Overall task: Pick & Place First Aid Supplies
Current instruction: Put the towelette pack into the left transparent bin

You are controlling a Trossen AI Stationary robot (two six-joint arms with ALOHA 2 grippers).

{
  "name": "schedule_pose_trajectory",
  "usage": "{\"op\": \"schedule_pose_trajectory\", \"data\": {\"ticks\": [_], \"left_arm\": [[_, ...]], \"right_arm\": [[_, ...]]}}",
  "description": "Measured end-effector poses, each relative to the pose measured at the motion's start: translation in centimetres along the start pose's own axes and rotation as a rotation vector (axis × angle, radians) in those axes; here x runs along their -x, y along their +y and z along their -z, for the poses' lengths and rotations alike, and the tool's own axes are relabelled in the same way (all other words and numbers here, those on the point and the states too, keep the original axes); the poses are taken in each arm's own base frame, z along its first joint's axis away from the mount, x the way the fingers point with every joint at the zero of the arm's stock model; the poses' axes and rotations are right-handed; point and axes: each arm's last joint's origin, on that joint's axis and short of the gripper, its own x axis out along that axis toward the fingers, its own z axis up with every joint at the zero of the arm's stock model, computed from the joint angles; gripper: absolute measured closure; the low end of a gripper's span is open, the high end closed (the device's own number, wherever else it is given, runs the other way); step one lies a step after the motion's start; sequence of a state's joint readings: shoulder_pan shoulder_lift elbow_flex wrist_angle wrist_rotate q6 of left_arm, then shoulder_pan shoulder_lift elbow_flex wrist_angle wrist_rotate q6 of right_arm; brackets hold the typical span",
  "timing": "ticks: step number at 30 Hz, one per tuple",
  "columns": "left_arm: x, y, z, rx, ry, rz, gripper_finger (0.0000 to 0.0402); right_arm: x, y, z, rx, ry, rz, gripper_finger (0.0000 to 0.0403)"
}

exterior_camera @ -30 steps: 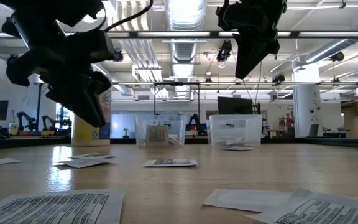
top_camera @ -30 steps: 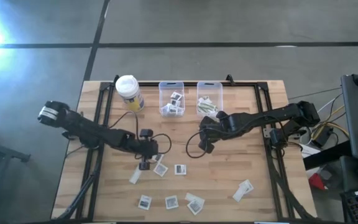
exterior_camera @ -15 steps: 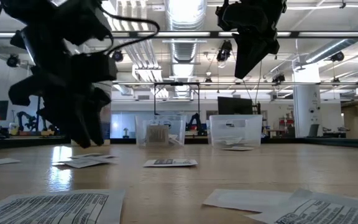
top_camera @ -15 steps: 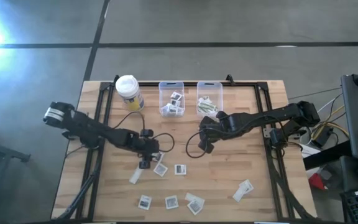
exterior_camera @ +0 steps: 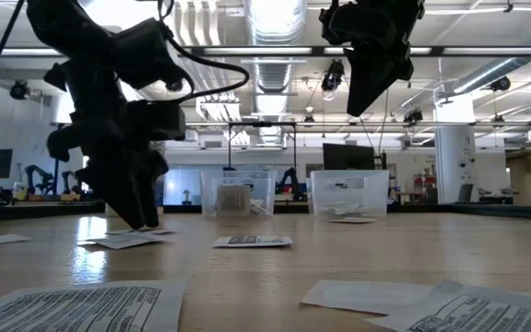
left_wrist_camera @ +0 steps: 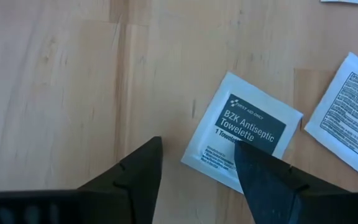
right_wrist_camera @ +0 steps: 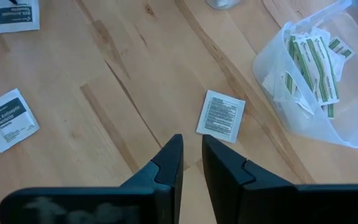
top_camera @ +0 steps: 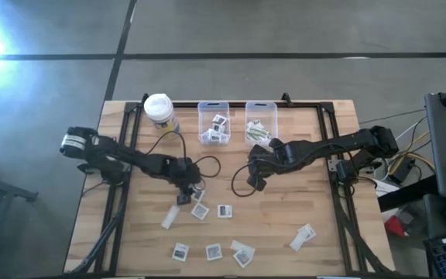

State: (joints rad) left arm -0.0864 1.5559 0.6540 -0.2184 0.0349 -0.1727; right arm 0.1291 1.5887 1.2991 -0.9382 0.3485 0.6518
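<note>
The left arm has slid farther in over the wooden bench [top_camera: 300, 147] and come down lower since a second ago, and its fingers have spread apart. The right arm has not moved.

The left gripper [left_wrist_camera: 197, 163] is hanging low over the bench with its fingers wide apart, holding nothing. A square antiseptic towelette packet [left_wrist_camera: 244, 137] is lying flat on the wood just in front of them, and one finger is covering its near corner in the left wrist view. Another white packet [left_wrist_camera: 347, 121] is lying just beside it.

The right gripper [right_wrist_camera: 191, 163] is waiting up high near the middle of the bench, with its fingers close together and nothing between them.

Two clear bins [top_camera: 214, 122] are sitting at the far edge, next to a yellow container [top_camera: 161, 114] with a white lid. More small packets [top_camera: 213, 250] are lying scattered along the near side.
</note>
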Motion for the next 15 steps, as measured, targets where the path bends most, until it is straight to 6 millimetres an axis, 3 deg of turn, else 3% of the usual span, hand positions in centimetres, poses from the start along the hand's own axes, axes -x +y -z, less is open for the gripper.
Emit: {"op": "schedule_pose_trajectory", "data": {"ticks": [7, 15], "left_arm": [[-1.4, 0.2, 0.8, 0.027, 0.082, -0.011, 0.0218], [-1.7, 0.1, 0.9, 0.031, 0.099, 0.005, 0.0302]], "right_arm": [[0.0, 0.0, 0.0, -0.001, -0.001, -0.001, 0.0346], [0.0, 0.0, 0.0, -0.001, -0.002, -0.001, 0.0346]]}}
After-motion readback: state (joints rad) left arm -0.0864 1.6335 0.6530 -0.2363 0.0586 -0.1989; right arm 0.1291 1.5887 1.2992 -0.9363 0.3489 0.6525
